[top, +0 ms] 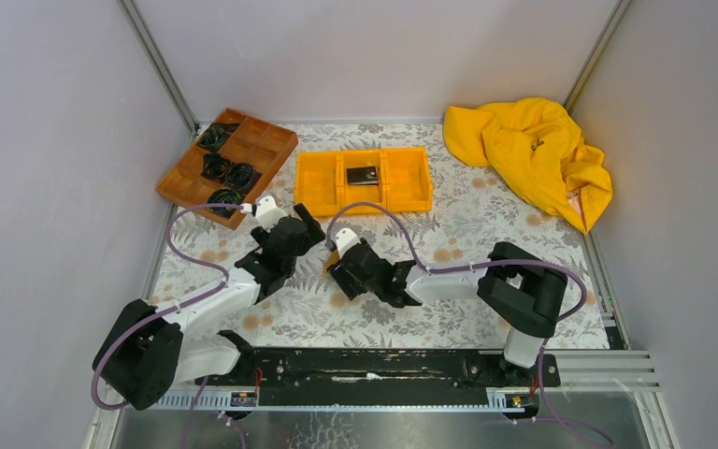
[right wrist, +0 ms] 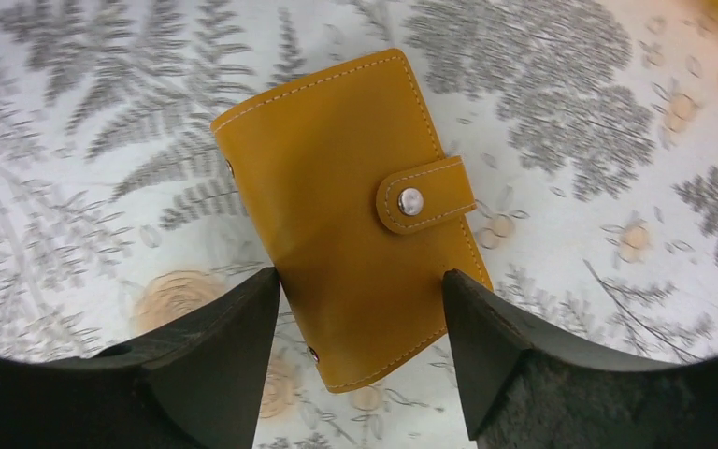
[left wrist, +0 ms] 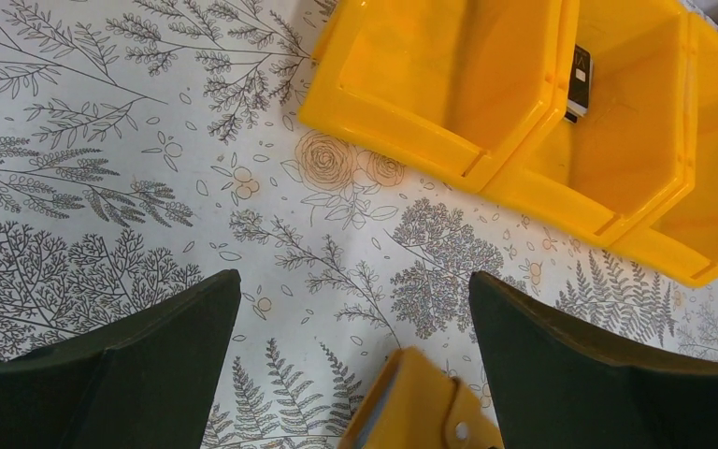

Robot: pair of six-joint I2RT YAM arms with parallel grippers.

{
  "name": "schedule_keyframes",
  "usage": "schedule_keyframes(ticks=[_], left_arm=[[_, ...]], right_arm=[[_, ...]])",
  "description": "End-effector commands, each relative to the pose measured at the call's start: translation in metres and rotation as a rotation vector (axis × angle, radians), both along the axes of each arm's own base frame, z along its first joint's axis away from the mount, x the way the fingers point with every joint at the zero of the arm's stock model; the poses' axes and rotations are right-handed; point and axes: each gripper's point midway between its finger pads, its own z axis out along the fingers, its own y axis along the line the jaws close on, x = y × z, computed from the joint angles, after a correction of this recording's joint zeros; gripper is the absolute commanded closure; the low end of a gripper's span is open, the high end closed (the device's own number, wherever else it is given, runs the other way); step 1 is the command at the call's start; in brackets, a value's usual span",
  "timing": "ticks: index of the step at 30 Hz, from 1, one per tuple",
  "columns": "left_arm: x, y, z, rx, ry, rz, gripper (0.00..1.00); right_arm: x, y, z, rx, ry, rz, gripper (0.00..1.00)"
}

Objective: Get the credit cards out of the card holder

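Grasping is in hand: the card holder (right wrist: 346,215) lies snapped shut on the bench (right wrist: 570,112), with the right fingers (right wrist: 206,374) parted astride its lower half, contact unclear. Next they should pinch it while the open left fingers (left wrist: 150,365) free the snap (right wrist: 410,201). The right wrist view shows it whole; the top view mostly hides it but shows 1 black card (top: 363,175) in the yellow bin (top: 316,192).

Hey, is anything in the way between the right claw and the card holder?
Nothing visible does. The card holder lies flat on the table with its snap fastened. The right claw straddles it with its jaws apart, and no other object lies over it or beside it.
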Motion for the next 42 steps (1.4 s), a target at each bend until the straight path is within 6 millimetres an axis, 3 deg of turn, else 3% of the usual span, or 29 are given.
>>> schedule_keyframes(ticks=[1,7,8,10,11,14,20,23,28,36,42], left_arm=[[0.005,0.006,0.012,-0.016,-0.036,0.042,0.00],[0.005,0.003,0.010,-0.025,-0.028,0.029,0.00],[0.005,0.001,0.008,-0.025,-0.023,0.024,0.00],[0.006,-0.001,0.005,-0.027,-0.012,0.017,0.00],[0.006,-0.002,0.004,-0.029,-0.007,0.013,0.00],[0.007,-0.005,0.002,-0.035,-0.001,-0.001,0.00],[0.007,-0.013,-0.001,-0.048,0.011,-0.035,0.00],[0.008,-0.017,-0.002,-0.055,0.015,-0.054,0.05],[0.008,-0.018,0.002,-0.052,0.002,-0.065,0.09],[0.005,-0.021,0.011,-0.074,-0.030,-0.094,0.19],[0.001,-0.037,0.006,-0.104,-0.009,-0.152,0.19]], right_arm=[[0.010,-0.023,0.005,-0.017,0.035,-0.143,0.33],[0.009,-0.027,-0.001,-0.067,0.098,-0.220,0.42],[0.006,-0.025,-0.003,-0.068,0.113,-0.201,0.38],[-0.001,-0.018,-0.001,-0.040,0.130,-0.142,0.14],[-0.001,-0.017,0.002,-0.023,0.124,-0.134,0.07],[0.004,-0.018,0.015,0.027,0.071,-0.133,0.00],[0.015,-0.030,0.019,0.081,0.045,-0.199,0.18],[0.021,-0.038,0.022,0.110,0.045,-0.233,0.33],[0.028,-0.047,0.032,0.174,0.036,-0.258,0.39],[0.045,-0.066,0.024,0.180,0.055,-0.349,0.57],[0.070,-0.074,0.016,0.177,0.069,-0.450,0.76]])
